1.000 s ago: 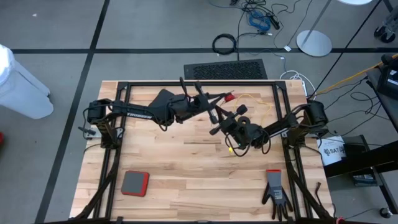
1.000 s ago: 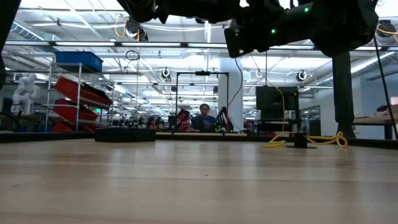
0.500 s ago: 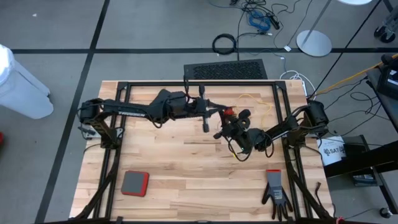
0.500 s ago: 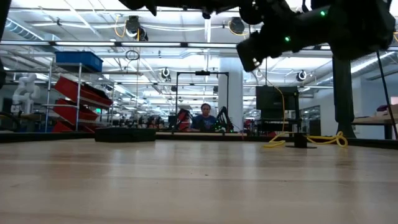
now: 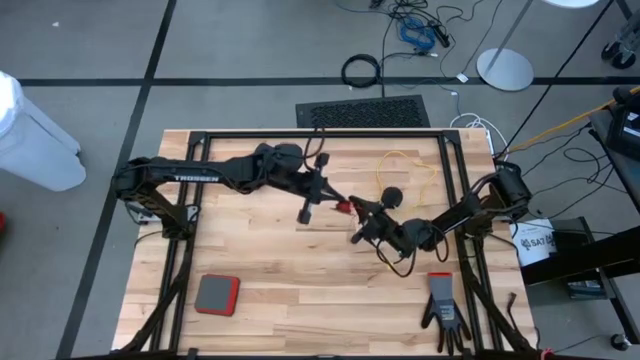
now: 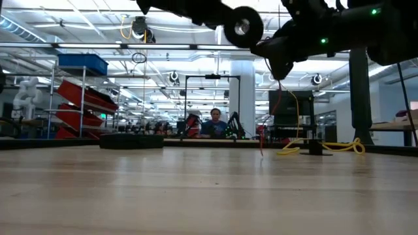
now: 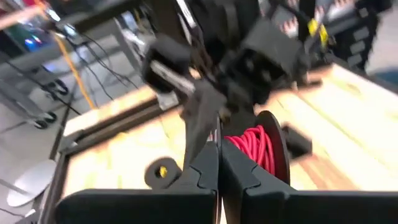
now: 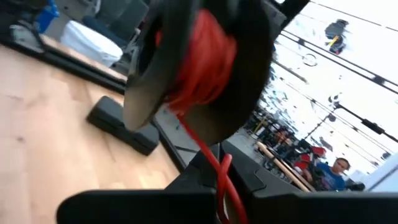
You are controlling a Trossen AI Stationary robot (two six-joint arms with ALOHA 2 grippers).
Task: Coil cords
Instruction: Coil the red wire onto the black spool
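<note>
L gripper (image 5: 330,198) is hanging above the middle of the light wooden table (image 5: 260,260), w/ its fingers (image 7: 205,177) pressing together. A small round black reel wound w/ thin red cord (image 5: 345,207) is sitting just past the tips. Can't tell whether they're actually pinching its rim. R gripper (image 5: 358,215) is reaching in from the opposite side, meeting the L one over the table centre. Its fingers (image 8: 249,177) are closing tight on a loose strand of the thin red cord (image 8: 219,171), which is running down from the reel (image 8: 199,56) into the slot btwn them. In the low view the reel (image 6: 243,26) is showing face-on, well above the tabletop, and the free end of the red cord (image 6: 261,140) is dangling down close to the wood. A thin yellow cord (image 5: 410,165) is lying loose on the far R part of the table. A flat red-and-grey square pad (image 5: 216,295) is lying near the front L corner, and a black work glove (image 5: 443,305) near the front R. A person (image 6: 214,124) is sitting far back in the room beyond the table.
</note>
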